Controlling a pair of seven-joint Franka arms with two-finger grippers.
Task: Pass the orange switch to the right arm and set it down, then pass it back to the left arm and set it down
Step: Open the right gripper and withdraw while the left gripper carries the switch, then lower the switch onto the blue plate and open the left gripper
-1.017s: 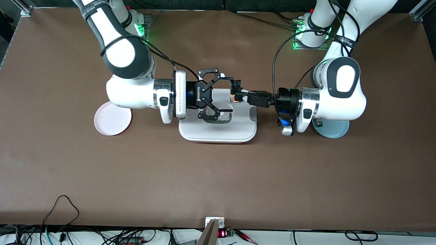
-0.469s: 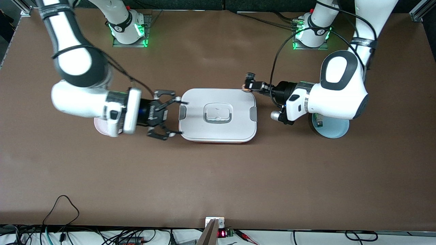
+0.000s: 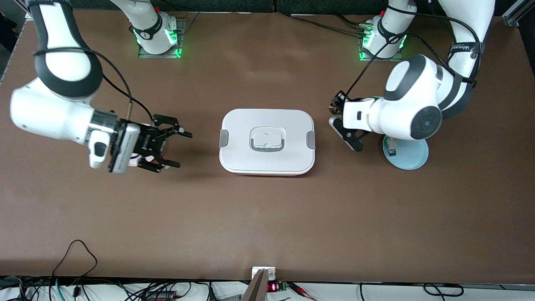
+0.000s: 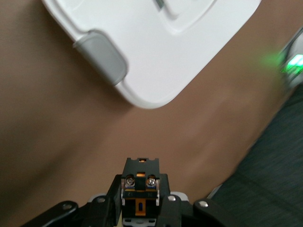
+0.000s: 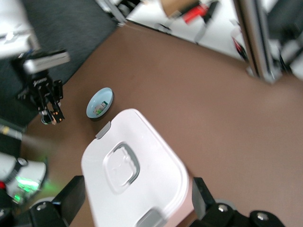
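Observation:
The white box with grey latches lies shut at the middle of the table. My left gripper hangs over the bare table off the box's end toward the left arm, shut on the orange switch. In the left wrist view the switch's black body, two screws and orange stripe show between the jaws of the left gripper, with the box ahead. My right gripper hovers open and empty off the box's other end. The right wrist view has the box between its spread fingers.
A blue plate holding a small white-and-green part lies under the left arm's wrist. A sliver of a pink plate peeks out beneath the right wrist. Bare brown table spreads nearer the front camera. Cables run along the table's near edge.
The two grippers, which met over the box a second ago, have drawn apart to opposite ends of it. The left one kept the switch. The right one stayed open and empty.

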